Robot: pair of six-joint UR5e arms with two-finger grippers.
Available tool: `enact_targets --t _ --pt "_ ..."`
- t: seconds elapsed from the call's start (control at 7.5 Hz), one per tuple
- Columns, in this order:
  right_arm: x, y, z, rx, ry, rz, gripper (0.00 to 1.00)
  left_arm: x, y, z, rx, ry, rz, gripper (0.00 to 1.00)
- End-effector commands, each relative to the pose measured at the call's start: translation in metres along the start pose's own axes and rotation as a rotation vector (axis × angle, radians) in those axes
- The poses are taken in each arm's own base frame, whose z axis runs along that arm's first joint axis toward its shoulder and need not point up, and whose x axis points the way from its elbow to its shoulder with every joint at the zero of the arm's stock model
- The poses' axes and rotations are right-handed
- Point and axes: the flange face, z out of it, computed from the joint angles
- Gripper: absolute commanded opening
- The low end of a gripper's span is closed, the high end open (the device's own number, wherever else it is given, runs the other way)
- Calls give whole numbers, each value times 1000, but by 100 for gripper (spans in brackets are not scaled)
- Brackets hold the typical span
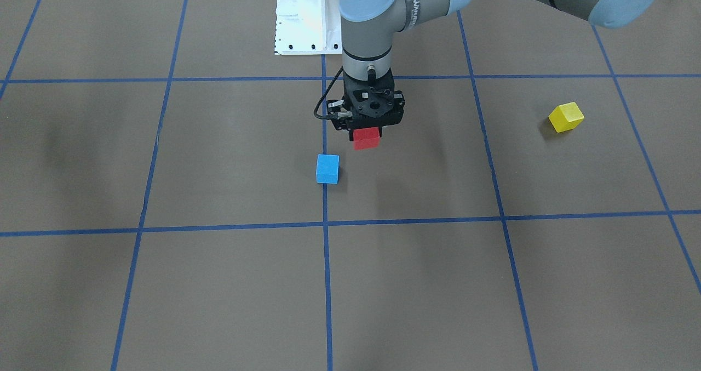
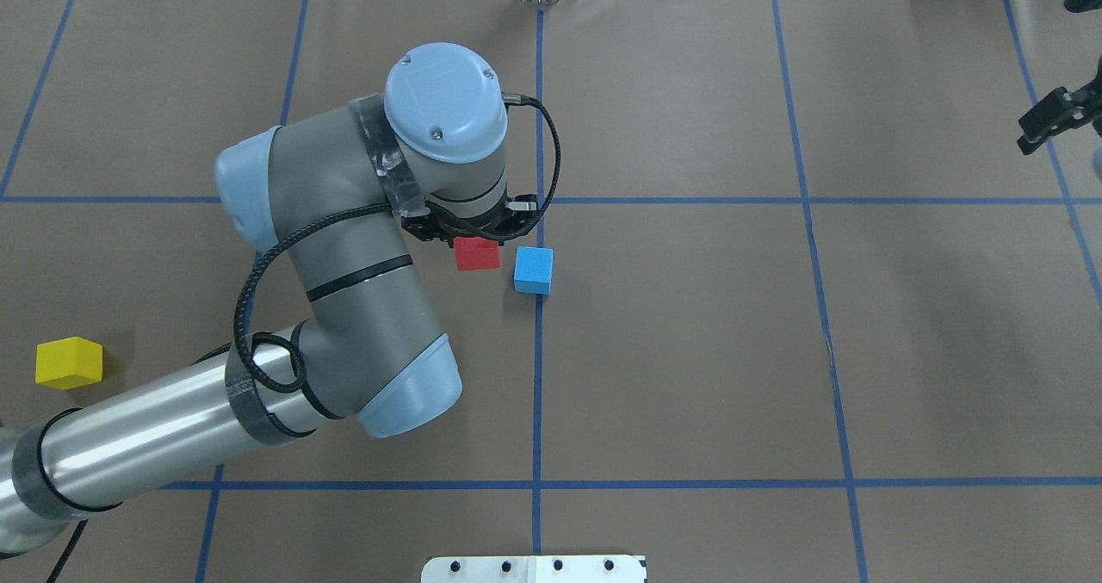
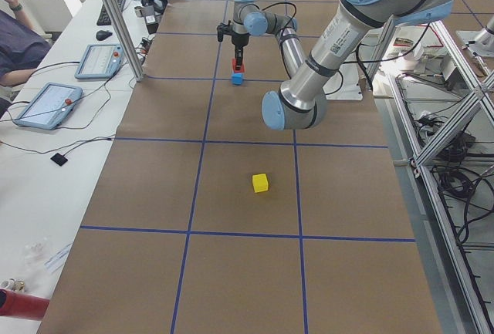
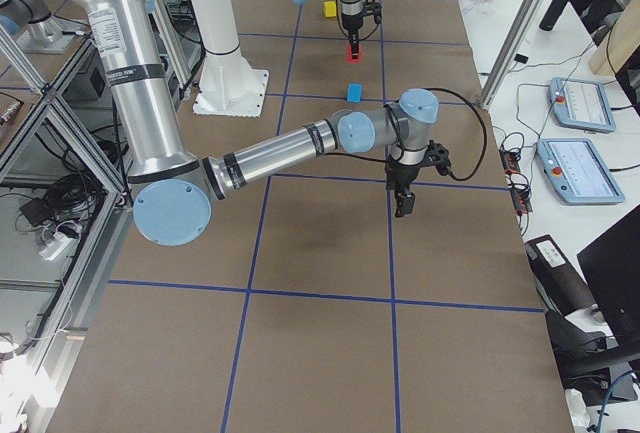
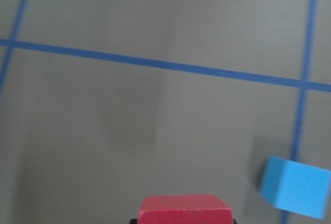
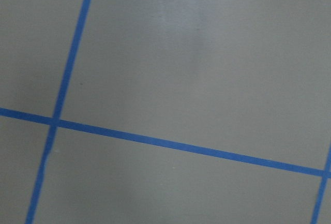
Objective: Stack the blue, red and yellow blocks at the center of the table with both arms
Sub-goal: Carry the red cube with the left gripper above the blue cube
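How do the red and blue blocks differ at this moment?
The red block is clamped in the left gripper; the blue block stands free on the table. The blue block sits on a tape line; the red block is beside that line, on the robot's left. Both are matte cubes of equal size, not touching each other.

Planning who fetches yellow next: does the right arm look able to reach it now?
Probably not: the yellow block lies far on the robot's left, the right gripper hangs far right, and the left arm, gripping the red block, stretches between them.
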Motion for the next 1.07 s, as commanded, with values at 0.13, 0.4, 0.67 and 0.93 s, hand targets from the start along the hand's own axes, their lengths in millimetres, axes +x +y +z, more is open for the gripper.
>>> enact_targets --t 0.13,0.4,0.67,0.93 --pt "87 55 7 -26 -50 72 99 24 1 6 14 58 194 0" --pt "101 70 12 -35 -60 89 99 34 -4 42 22 89 196 0" --pt "105 76 14 -39 -60 96 99 36 1 48 10 83 197 0" --pt "104 76 13 -38 -60 95 99 39 8 56 -3 80 124 0"
